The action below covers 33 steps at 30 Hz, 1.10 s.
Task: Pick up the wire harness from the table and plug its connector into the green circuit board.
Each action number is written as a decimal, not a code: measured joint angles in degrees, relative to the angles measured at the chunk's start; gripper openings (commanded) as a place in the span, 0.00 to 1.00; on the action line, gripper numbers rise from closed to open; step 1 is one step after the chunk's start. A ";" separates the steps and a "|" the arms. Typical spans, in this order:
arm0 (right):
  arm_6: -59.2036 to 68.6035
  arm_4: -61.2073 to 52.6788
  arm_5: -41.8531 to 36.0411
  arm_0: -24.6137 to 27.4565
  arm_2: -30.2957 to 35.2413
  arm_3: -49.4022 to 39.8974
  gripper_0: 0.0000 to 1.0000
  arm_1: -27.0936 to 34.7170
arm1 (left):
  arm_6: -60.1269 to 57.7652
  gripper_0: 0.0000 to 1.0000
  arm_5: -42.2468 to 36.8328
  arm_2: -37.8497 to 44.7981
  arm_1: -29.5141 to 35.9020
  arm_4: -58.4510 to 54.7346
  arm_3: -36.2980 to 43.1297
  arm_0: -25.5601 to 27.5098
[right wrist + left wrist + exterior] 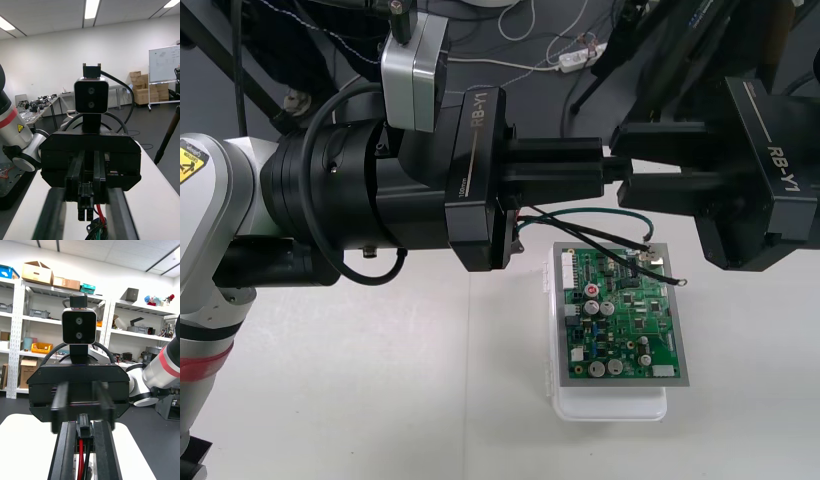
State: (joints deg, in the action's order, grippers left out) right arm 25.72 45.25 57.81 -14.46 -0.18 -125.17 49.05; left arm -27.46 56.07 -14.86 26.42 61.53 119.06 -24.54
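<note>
Aloft by the green circuit board (620,320), the left gripper (84,427) clamps the harness plug (84,432); the right gripper (87,197) stands partly open around it. I fear a fumbled handover dropping it, with the loose wires (585,226) snagging components.

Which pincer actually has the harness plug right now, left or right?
The left pincer: its fingers are shut on the black plug, red and black wires trailing out. The right pincer faces it, fingers apart.
</note>
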 measured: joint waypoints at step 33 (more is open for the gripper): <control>0.00 0.01 8.50 -0.11 0.44 2.46 1.00 8.11 | 0.22 0.00 5.23 4.01 3.25 -4.00 -6.49 0.01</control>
State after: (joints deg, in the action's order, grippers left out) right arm 25.72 45.27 66.31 -14.57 0.26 -122.71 57.16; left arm -27.24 61.30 -10.85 29.68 57.53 112.57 -24.53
